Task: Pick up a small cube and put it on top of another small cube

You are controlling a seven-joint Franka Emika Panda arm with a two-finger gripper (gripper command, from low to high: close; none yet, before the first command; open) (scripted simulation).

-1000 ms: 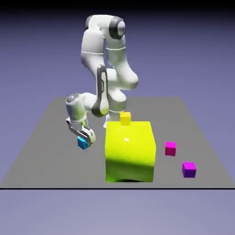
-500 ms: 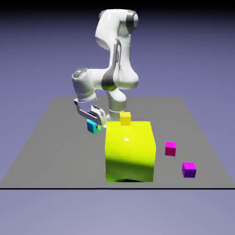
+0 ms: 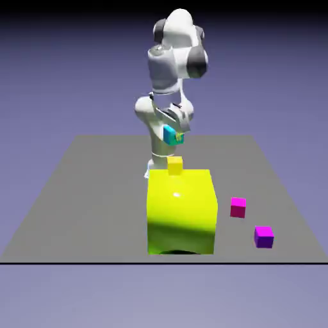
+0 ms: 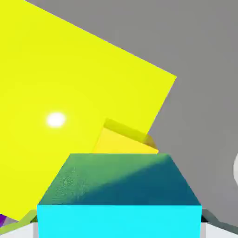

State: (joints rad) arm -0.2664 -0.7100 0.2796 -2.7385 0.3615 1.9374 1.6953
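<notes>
1. Table (image 3: 77,192): a grey slab carrying everything, seen from across and above.
2. Arm (image 3: 173,57): the white Franka stands tall at the far middle, folded up high so the hand clears the big block below it.
3. Big yellow-green block (image 3: 181,211): sits near the table's middle and serves as a raised platform; in the hand view it fills the upper left (image 4: 69,93).
4. Gripper (image 3: 174,131): held in the air above the block's far edge, its jaws clamped tight on the cyan cube, which hides most of the fingers in the hand view.
5. Small cyan cube (image 3: 172,135): lifted clear of every surface, gripped between the jaws; it looms large at the bottom of the hand view (image 4: 118,197).
6. Small yellow cube (image 3: 175,166): rests on the block's top at its far edge, directly below the carried cube (image 4: 123,142), so it looks like the stacking target.
7. Magenta cube (image 3: 238,207) and purple cube (image 3: 263,236): lie on the table at the exterior view's right, well apart from the action.
</notes>
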